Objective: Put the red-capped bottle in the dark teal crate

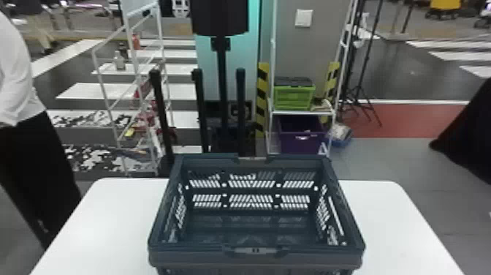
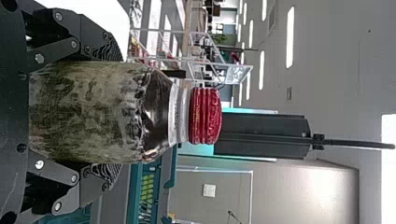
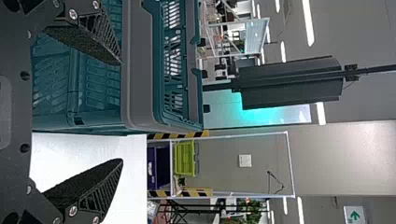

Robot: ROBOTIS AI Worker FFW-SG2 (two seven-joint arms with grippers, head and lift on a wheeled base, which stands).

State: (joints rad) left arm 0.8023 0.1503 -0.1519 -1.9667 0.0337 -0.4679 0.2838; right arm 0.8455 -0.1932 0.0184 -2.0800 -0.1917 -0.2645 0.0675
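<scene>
Standing on the white table (image 1: 91,226), head view: your dark teal slatted plastic crate (image 1: 197,251). Left wrist view: your left gripper (image 2: 114,112) clasps the red-capped, mottled grey-green bottle (image 2: 152,112) upright, crate beyond. Right wrist view: your right gripper (image 3: 122,112) gapes empty; green arrow sign (image 3: 355,215) behind.

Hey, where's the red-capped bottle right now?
The red-capped bottle is in the left wrist view, held upright in the left gripper, with the dark teal crate beyond it, toward the robot's right.
</scene>
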